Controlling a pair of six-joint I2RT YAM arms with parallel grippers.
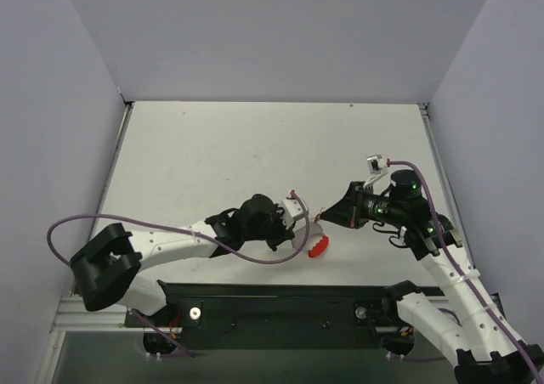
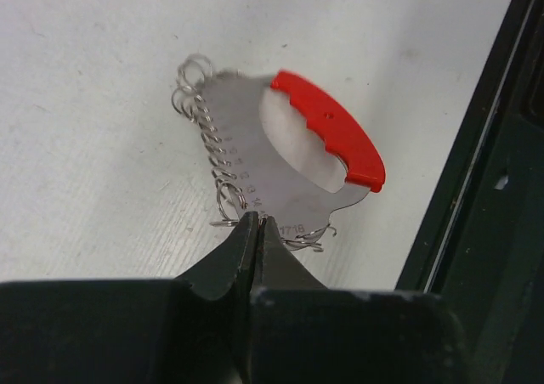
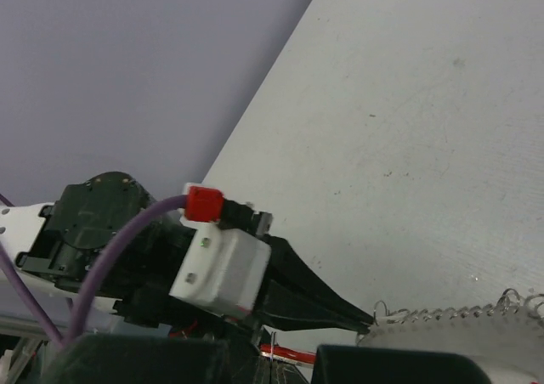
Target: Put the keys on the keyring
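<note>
Lab: bare walled white table [image 1: 255,155]

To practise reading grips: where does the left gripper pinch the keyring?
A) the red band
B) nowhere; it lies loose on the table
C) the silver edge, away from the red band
C: the left gripper is shut on the silver edge of the keyring, and the red band sits clear of its fingers.

You can read one stamped mark on the silver plate of the keyring [image 2: 242,138], digits that look like 1718, set near its lower edge, a column of smaller stamped figures along its ringed side, too small for you to read
</note>
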